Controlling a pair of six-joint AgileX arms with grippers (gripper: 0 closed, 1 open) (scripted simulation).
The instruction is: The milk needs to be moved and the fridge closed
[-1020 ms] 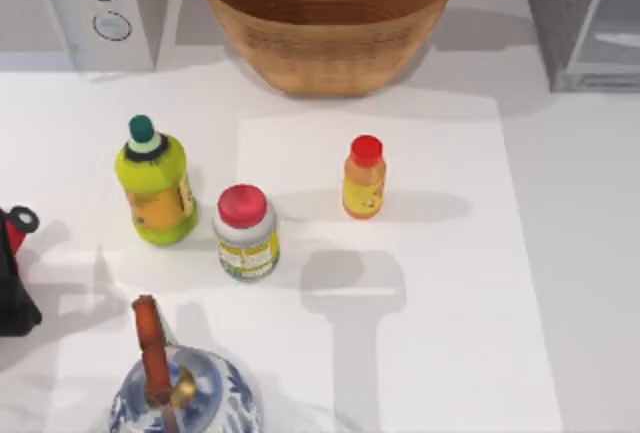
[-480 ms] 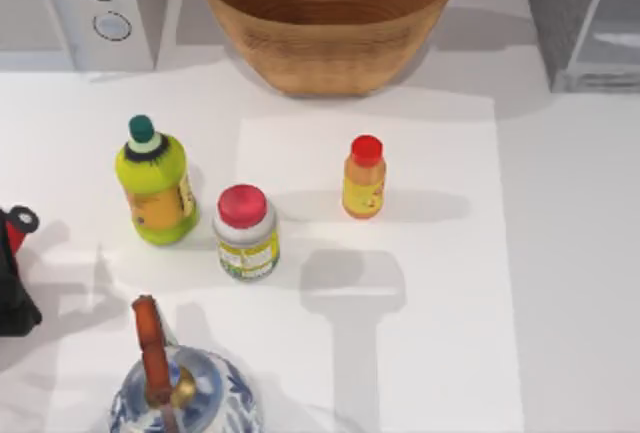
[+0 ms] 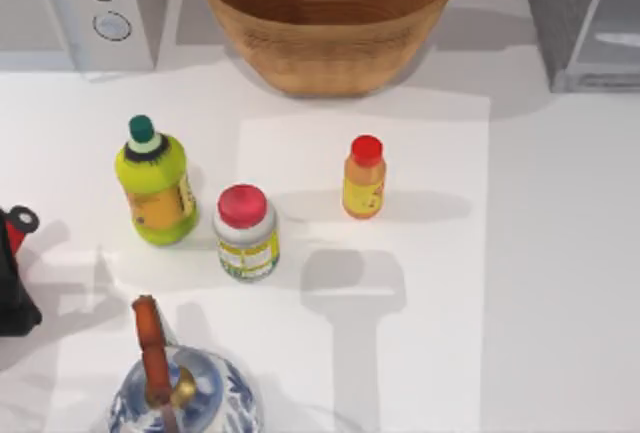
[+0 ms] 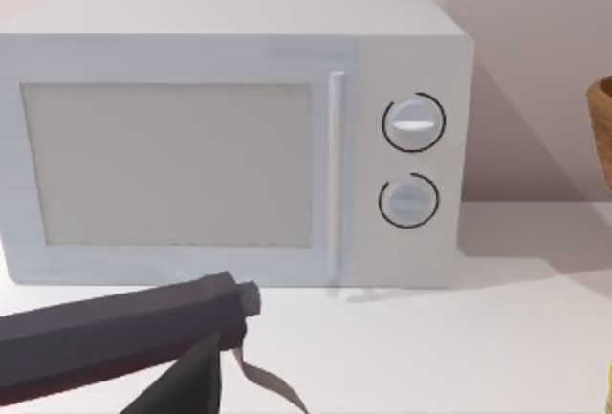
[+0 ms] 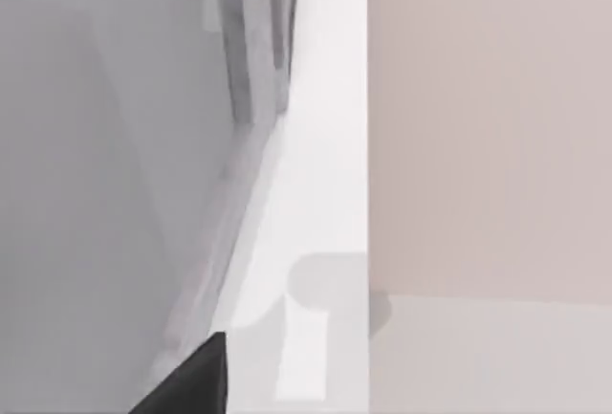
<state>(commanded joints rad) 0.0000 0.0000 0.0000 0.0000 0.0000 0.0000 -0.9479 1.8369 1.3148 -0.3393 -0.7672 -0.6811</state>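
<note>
The fridge (image 3: 585, 18) is seen at the bench's (image 3: 560, 253) far right corner, its pale door (image 5: 96, 175) close before the right wrist camera. Whether either hand is open cannot be told. An orange bottle (image 3: 364, 177) stands mid-bench.

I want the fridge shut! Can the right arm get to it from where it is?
Probably yes. In the right wrist view the fridge sits very near, with the right tool beside it and nothing between them. In the top view the fridge stands at the table's far right corner.
</note>
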